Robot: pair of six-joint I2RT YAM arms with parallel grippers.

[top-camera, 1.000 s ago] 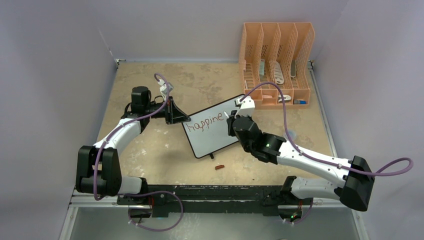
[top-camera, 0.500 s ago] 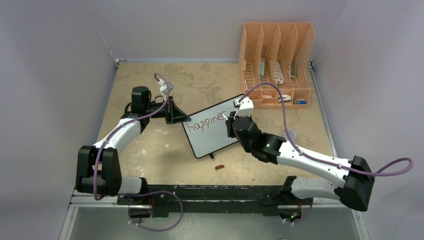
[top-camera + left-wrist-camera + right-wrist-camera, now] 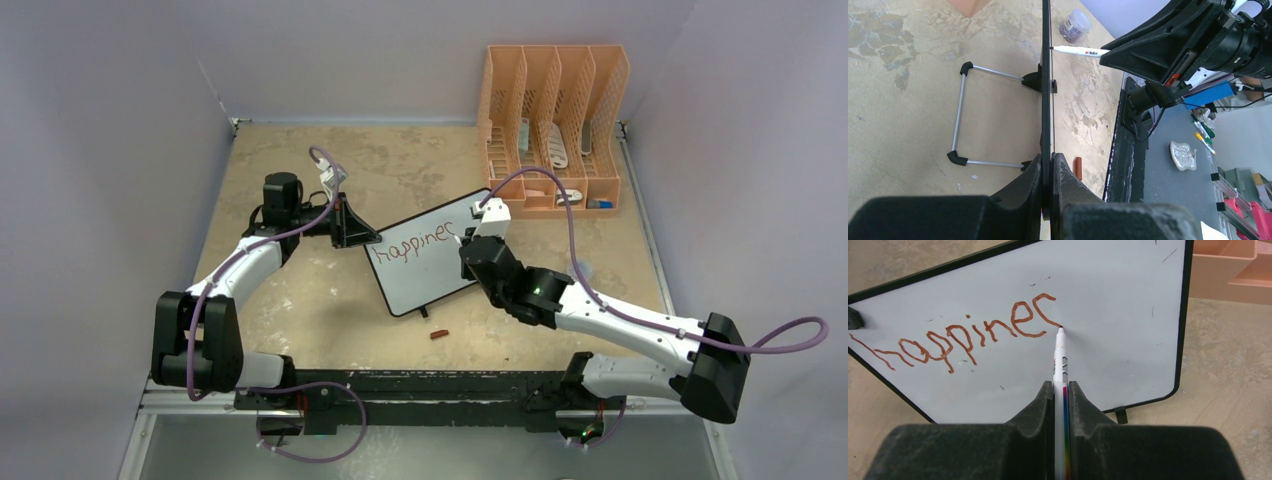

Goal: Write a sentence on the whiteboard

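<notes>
The right gripper (image 3: 1061,385) has its fingers pressed tight on a white marker (image 3: 1060,357), pinching the barrel partway along. The marker's long axis runs straight out from the fingers, and its dark tip points at the whiteboard (image 3: 1118,295), touching the white face at the lower end of the last red-brown stroke. The lettering (image 3: 968,335) runs in one line along the upper part of the board and reads "happine", followed by an open curved stroke like a c.

The left gripper (image 3: 1048,165) is clamped on the board's left end, a finger on each face. In its wrist view the board shows edge-on, with a wire stand (image 3: 960,117) on its back side.

From above, the board stands near the middle of the table (image 3: 300,310). Its long axis runs diagonally from near left to far right, and the written face is turned toward the right arm. A small red-brown cap (image 3: 439,334) lies on the table just in front of the board. An orange file rack (image 3: 553,110) stands at the far right corner, apart from the board.
</notes>
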